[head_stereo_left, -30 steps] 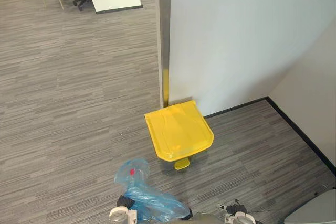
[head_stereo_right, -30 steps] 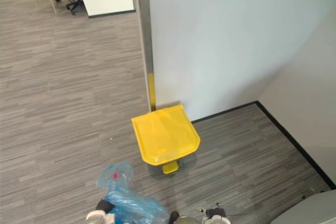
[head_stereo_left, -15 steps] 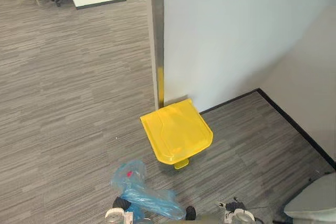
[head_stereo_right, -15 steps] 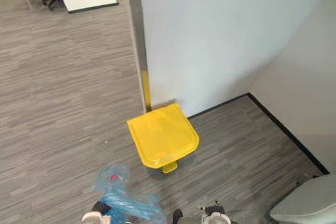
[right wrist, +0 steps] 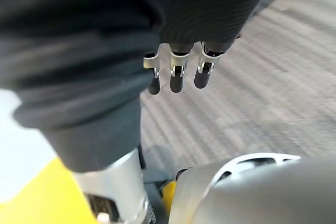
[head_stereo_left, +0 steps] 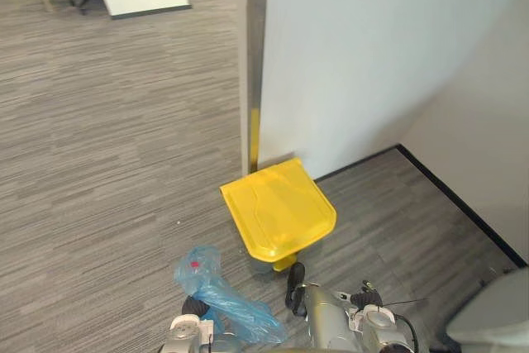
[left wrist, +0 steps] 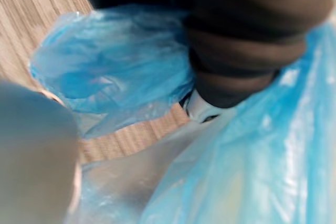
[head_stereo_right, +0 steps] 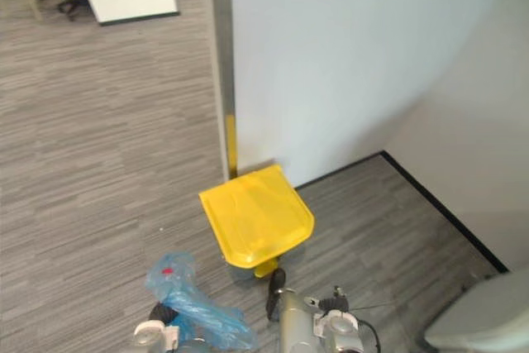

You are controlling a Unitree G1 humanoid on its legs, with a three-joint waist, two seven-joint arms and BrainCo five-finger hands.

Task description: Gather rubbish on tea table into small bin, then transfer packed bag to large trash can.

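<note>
Blue bag [head_stereo_left: 221,303] is up at the left hand [head_stereo_left: 192,306], over the floor just short of the large trash can [head_stereo_left: 279,208], off its front-left corner. Can't tell how the left hand has hold of it, because the film wraps right over the hand. Right hand [right wrist: 177,80] hangs loose, uncurled and empty.

Risks as I see them:
- Yellow lid [head_stereo_right: 256,217] is flat shut. Nothing goes in until it's up. Release now and the bag likely drops to the floor.
- Pedal [head_stereo_left: 283,263] is small and low at the can's front edge. It's easy to miss or slip off, and then the lid drops on the bag.
- Can backs onto the wall post [head_stereo_left: 253,80], so the lid may knock it and stop short of fully open.
- Bag top looks loose and floppy. Tip it and rubbish could spill.
</note>
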